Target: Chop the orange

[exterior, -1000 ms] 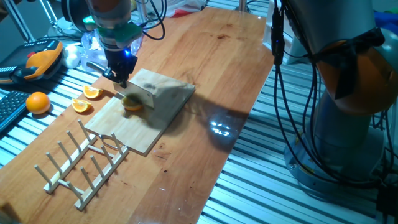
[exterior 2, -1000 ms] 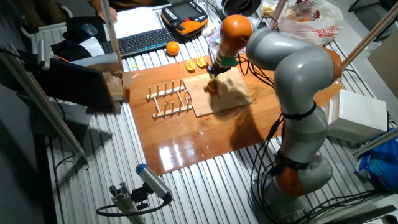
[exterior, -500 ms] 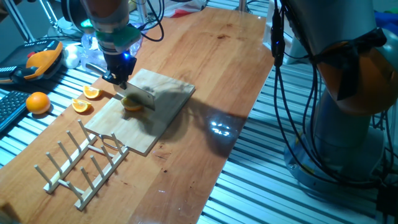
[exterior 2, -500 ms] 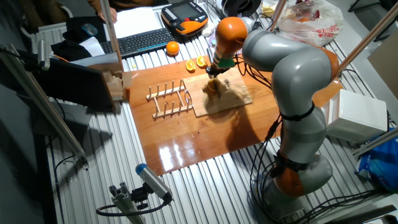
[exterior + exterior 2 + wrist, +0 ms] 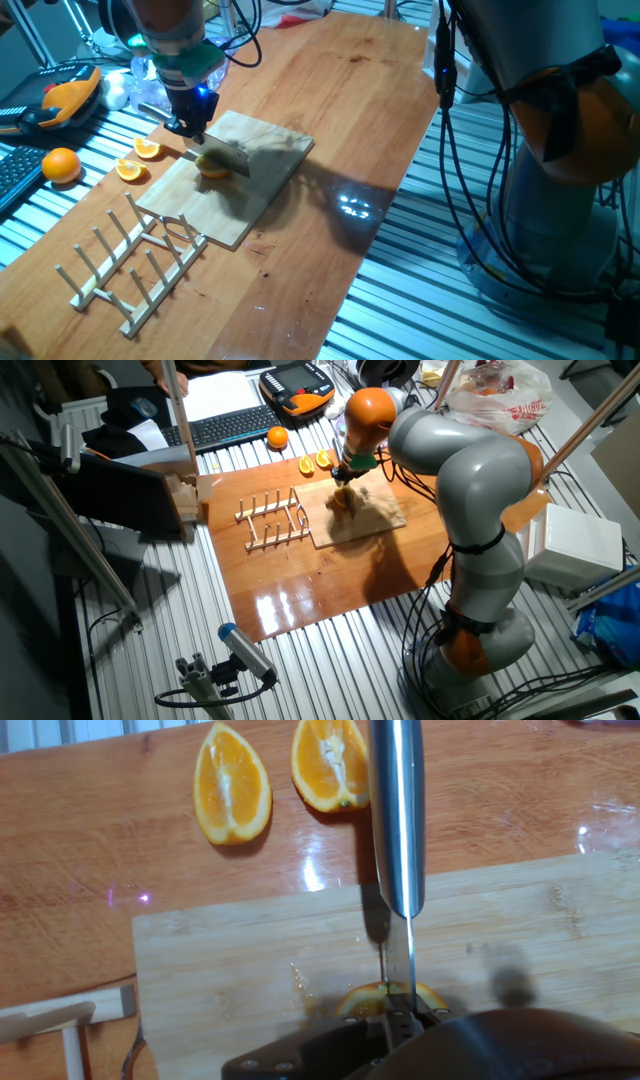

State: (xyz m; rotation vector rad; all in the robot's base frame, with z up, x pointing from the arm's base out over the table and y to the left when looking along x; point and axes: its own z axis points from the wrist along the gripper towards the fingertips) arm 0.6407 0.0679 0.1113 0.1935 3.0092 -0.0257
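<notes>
Knife blade [image 5: 397, 815]: polished metal, smooth and mirror-bright. Cutting board [image 5: 250, 970]: pale wood with fine straight grain, matt, with a wet patch beside the orange [image 5: 385, 998], whose cut flesh glistens. Table top [image 5: 340, 110]: reddish wood under a glossy varnish that reflects the lamps. Two thin wedges [image 5: 232, 785]: moist, shiny pulp. Rack [image 5: 135, 255]: bare light wooden dowels, matt. Surrounding base [image 5: 420, 290]: ribbed metal profiles, dull silver. Robot arm [image 5: 460, 470]: smooth grey and orange shells, semi-gloss.

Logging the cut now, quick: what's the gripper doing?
Gripper: shut on the knife, blade down on the orange on the cutting board.
</notes>
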